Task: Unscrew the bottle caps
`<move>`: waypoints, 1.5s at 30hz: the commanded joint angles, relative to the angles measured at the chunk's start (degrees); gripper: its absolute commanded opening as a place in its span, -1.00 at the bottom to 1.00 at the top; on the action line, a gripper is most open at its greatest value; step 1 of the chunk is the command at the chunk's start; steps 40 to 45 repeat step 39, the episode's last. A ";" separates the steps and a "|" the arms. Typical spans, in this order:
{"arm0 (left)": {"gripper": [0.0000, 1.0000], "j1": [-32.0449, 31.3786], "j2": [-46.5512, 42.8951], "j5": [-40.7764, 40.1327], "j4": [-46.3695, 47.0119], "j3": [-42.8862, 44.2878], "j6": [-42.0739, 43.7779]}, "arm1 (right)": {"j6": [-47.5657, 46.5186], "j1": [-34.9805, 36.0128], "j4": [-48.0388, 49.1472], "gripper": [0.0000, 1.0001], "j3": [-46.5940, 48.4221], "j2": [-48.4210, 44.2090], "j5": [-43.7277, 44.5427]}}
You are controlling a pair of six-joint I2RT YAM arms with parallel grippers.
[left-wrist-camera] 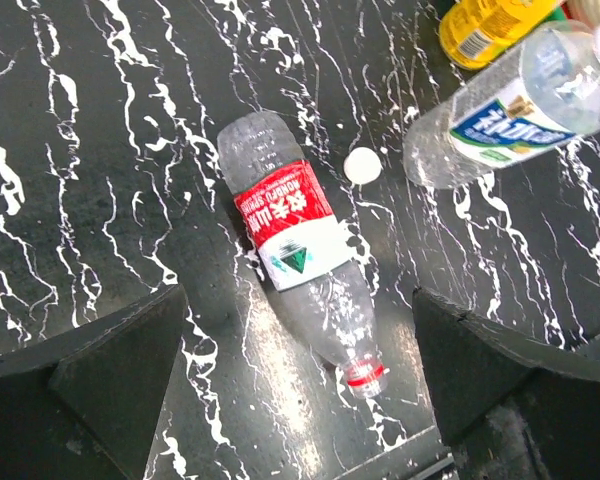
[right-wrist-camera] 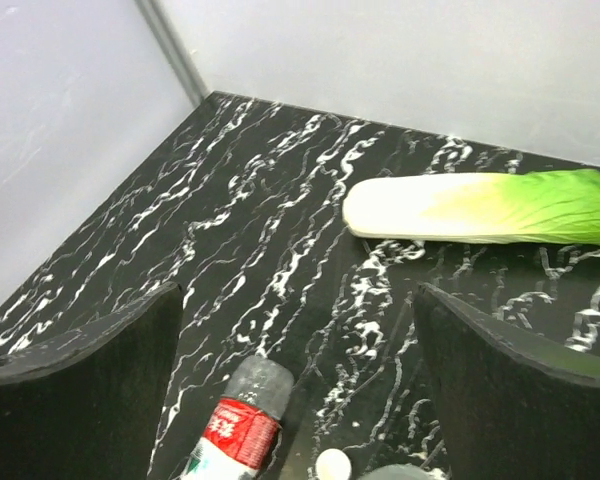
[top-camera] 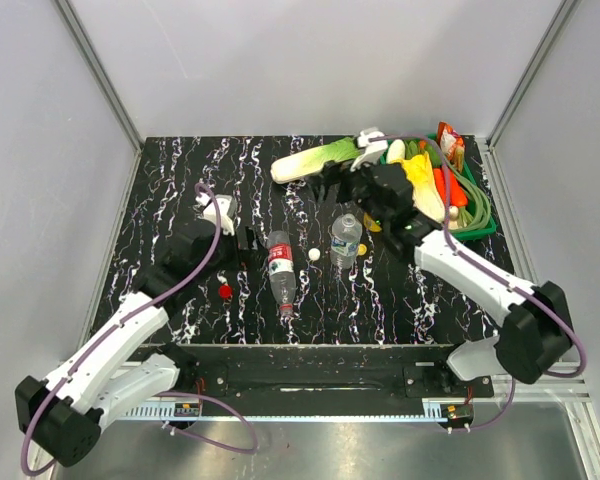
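The red-label bottle lies on its side mid-table, its open neck with a red ring towards the near edge. The red cap lies to its left, the white cap to its right. The blue-white-label bottle stands beside the yellow cap. The orange-juice bottle is mostly hidden under my right arm. My left gripper is open and empty, above the red-label bottle. My right gripper is open and empty, raised near the cabbage.
A Chinese cabbage lies at the back centre and shows in the right wrist view. A green basket of vegetables stands at the back right. Grey walls enclose the black marbled table.
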 commanded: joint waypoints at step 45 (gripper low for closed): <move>0.98 0.33 -7.89 -27.60 21.86 2.35 10.24 | 5.08 -28.52 -26.55 0.99 -5.13 -26.70 17.25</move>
